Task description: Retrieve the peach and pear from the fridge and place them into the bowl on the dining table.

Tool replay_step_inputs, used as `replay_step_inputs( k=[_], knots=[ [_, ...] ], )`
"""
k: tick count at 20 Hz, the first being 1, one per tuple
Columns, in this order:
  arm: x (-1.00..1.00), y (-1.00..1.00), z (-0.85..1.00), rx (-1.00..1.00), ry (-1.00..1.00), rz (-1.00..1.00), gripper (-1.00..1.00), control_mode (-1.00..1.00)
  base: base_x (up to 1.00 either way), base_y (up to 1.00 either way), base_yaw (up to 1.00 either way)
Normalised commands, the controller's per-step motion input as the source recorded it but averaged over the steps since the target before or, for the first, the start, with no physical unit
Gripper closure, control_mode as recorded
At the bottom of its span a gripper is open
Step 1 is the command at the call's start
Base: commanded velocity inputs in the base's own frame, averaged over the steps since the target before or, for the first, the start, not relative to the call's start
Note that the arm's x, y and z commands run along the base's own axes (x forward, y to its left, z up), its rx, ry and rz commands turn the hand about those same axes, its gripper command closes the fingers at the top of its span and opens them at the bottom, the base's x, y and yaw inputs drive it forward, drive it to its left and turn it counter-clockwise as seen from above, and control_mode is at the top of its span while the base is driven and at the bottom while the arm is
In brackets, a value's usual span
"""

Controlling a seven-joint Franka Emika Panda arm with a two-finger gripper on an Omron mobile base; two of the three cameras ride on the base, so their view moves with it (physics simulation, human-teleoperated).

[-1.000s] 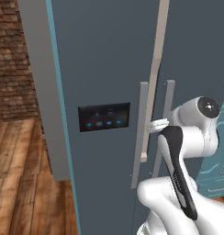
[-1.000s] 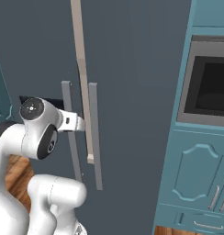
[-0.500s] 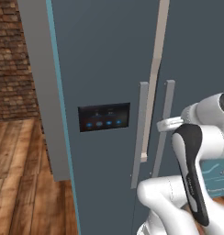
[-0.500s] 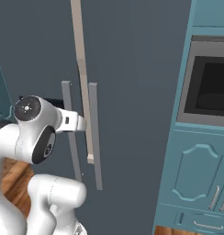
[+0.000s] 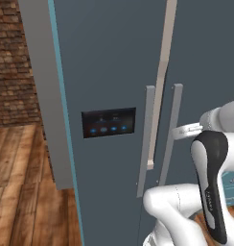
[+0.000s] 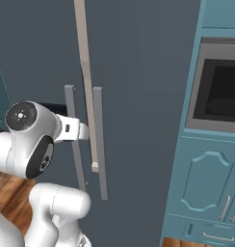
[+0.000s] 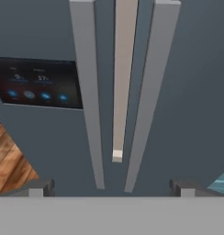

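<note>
The fridge (image 5: 109, 72) fills the view as a tall slate-grey cabinet with both doors shut. Two pale grey bar handles (image 5: 147, 139) (image 5: 172, 129) run side by side down its middle. My gripper (image 5: 185, 129) is held level just in front of the handles and stands open. In the hand view both handles (image 7: 88, 101) (image 7: 148, 101) rise between my dark fingertips (image 7: 40, 186), and nothing is between the fingers. The black panel of blue lights (image 5: 108, 122) sits left of the handles. The peach, pear, bowl and dining table are out of view.
A brick wall (image 5: 13, 62) and wooden floor (image 5: 23, 192) lie left of the fridge. To its right stands a teal cabinet (image 6: 206, 193) with a built-in oven (image 6: 220, 94) and drawers below. My own white arm (image 6: 28, 144) crowds the space before the doors.
My arm has swung a little, so the hand sits slightly further right in the left base view. The gripper stays open and the fridge doors stay shut.
</note>
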Motion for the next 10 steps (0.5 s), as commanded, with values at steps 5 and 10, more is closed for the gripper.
replay_step_inputs(
  k=[5, 10],
  knots=[
    [0.00, -0.01, 0.00, 0.00, -0.02, 0.00, -1.00, -1.00, 0.00, 0.00, 0.00],
    [-0.25, -0.05, 0.00, 0.00, -0.08, 0.00, -1.00, -1.00, 0.00, 0.00, 0.00]
  ],
)
